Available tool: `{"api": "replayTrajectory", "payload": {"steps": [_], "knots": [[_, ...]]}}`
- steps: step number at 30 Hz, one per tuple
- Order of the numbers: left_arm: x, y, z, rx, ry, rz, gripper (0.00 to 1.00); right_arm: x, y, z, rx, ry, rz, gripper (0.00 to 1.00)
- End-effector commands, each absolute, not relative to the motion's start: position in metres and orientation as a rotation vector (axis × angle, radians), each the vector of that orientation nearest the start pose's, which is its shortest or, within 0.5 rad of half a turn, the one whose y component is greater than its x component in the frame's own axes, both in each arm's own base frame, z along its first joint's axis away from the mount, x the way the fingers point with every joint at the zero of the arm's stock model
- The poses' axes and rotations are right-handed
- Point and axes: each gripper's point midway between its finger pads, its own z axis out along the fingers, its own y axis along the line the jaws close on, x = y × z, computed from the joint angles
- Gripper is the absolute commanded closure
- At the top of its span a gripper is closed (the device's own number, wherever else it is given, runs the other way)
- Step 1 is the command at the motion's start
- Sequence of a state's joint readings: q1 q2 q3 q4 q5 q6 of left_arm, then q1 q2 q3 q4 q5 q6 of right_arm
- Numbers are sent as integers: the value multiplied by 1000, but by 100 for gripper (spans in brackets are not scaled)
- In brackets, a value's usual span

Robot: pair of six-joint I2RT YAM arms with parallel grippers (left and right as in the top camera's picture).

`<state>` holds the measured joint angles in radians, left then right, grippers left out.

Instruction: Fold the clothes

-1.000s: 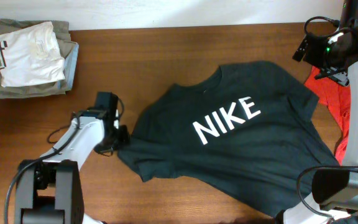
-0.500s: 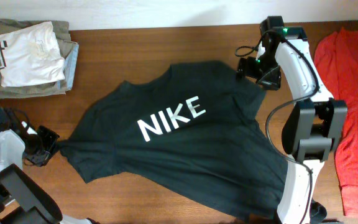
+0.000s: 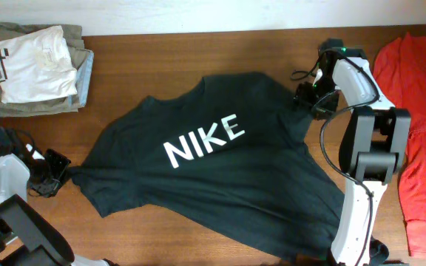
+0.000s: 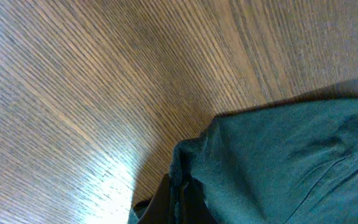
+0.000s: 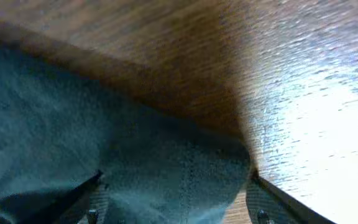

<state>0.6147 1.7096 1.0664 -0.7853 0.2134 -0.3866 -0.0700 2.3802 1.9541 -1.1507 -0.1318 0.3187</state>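
The black T-shirt (image 3: 228, 188) lies spread face up across the table's middle, white NIKE lettering showing. My left gripper (image 3: 60, 174) is shut on the tip of its left sleeve near the table's left edge. The left wrist view shows the jaws (image 4: 179, 208) pinching a fold of the dark cloth (image 4: 278, 162). My right gripper (image 3: 308, 100) sits on the shirt's upper right sleeve. In the right wrist view its fingers (image 5: 176, 186) are wide apart with a hump of the cloth (image 5: 73, 124) between them. The red T-shirt (image 3: 420, 111) with white print lies flat at the right edge.
A stack of folded clothes (image 3: 32, 66), white on top of olive and blue, sits at the back left corner. Bare wooden table (image 3: 161, 63) shows behind the shirt and along the front left.
Over the last second the black shirt was dragged left by my left gripper, and my right arm swung from over the red shirt to the black shirt's right sleeve, then moved down.
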Motion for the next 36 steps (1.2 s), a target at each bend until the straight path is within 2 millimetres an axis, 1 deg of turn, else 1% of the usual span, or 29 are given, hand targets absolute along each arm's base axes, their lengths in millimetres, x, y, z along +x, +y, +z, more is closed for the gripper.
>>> {"api": "replayTrajectory", "payload": {"steps": [1,2,3,4,5,7,9,10,12,14,15,16,17,18,19,20,21,22,23,24,25,26,27,28,31,32,34,35,36], "knots": [[290,158,40,-1401,2591,-299,99,457,-7,-7,615,3102,197,51],[291,159,40,-1400,2590,-299,99,461,-8,-7,611,3086,199,64],[291,159,40,-1401,2590,-299,99,467,-8,-7,639,3056,203,69],[291,159,40,-1401,2590,-299,99,478,-6,-5,629,3014,235,91],[292,158,40,-1393,2591,-300,99,490,0,-2,609,2968,300,96],[296,153,40,-1369,2601,-301,99,517,17,9,577,2863,446,96],[303,139,40,-1309,2636,-308,99,566,49,54,515,2669,626,96],[307,128,40,-1263,2662,-313,99,593,72,96,448,2550,697,96],[316,103,40,-1160,2717,-324,99,625,126,184,319,2336,801,96],[323,87,40,-1086,2746,-330,99,629,184,249,226,2186,919,96],[326,80,41,-1052,2757,-333,99,622,220,277,162,2128,1004,96],[327,76,40,-1034,2765,-334,99,607,263,296,72,2088,1105,96],[328,73,41,-1024,2770,-336,99,595,294,305,-6,2066,1158,94],[328,72,41,-1020,2772,-336,99,583,316,305,-67,2069,1173,91],[328,72,41,-1019,2772,-337,99,574,328,297,-132,2094,1128,63],[328,72,41,-1019,2772,-337,99,575,317,282,-109,2150,1039,52],[327,71,40,-1021,2776,-337,99,580,288,270,-46,2217,928,22],[326,71,40,-1022,2780,-337,99,583,235,262,77,2301,763,1],[326,71,40,-1023,2779,-337,99,580,180,267,187,2351,619,1],[326,71,40,-1022,2779,-337,99,569,134,275,296,2388,512,1],[326,71,40,-1022,2779,-337,99,551,93,289,386,2410,447,1],[326,71,40,-1022,2780,-337,99,526,53,309,477,2414,410,1],[326,71,40,-1022,2780,-337,99,502,27,328,534,2397,388,1],[325,71,40,-1024,2781,-337,99,481,13,338,576,2404,370,2],[320,69,39,-1035,2801,-339,99,447,34,394,386,2318,406,1],[317,68,39,-1043,2814,-339,98,432,42,412,341,2284,411,1],[311,66,38,-1056,2837,-341,98,394,43,439,330,2254,355,1],[310,66,38,-1058,2841,-341,98,373,39,441,344,2275,309,1],[309,65,38,-1060,2844,-342,99,347,30,430,375,2336,239,1]]}}
